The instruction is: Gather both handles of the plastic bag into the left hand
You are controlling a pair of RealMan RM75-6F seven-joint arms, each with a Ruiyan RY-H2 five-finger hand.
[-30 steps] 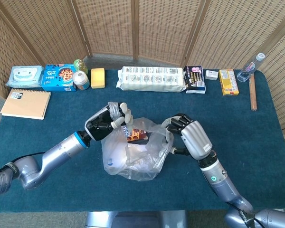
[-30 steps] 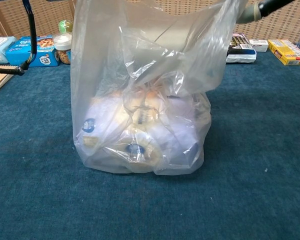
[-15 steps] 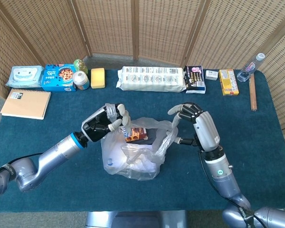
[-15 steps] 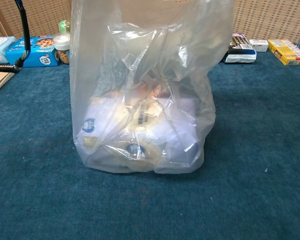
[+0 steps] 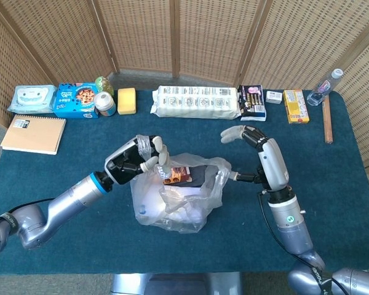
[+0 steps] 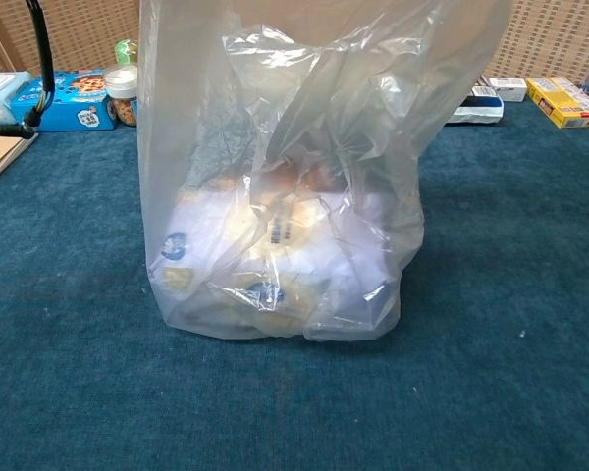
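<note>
Left hand [image 5: 135, 161]: fingers [image 5: 158, 147] curled and clamped on one bag handle [image 5: 146, 143], at the bag's upper left edge.
Right hand [image 5: 259, 153]: fingers [image 5: 232, 133] spread apart, holding nothing, just right of the bag, its thumb touching the bag's right edge.
Bag [image 5: 177, 200]: clear plastic, standing on the table [image 5: 332, 184] between the two hands, mouth open, packaged goods inside.
Other handle: cannot tell where it lies.

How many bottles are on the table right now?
2 clearly visible: a clear water bottle at the far right corner by the wooden stick, and a green-yellow bottle at the far left behind the jar. More may be hidden inside the plastic bag.
</note>
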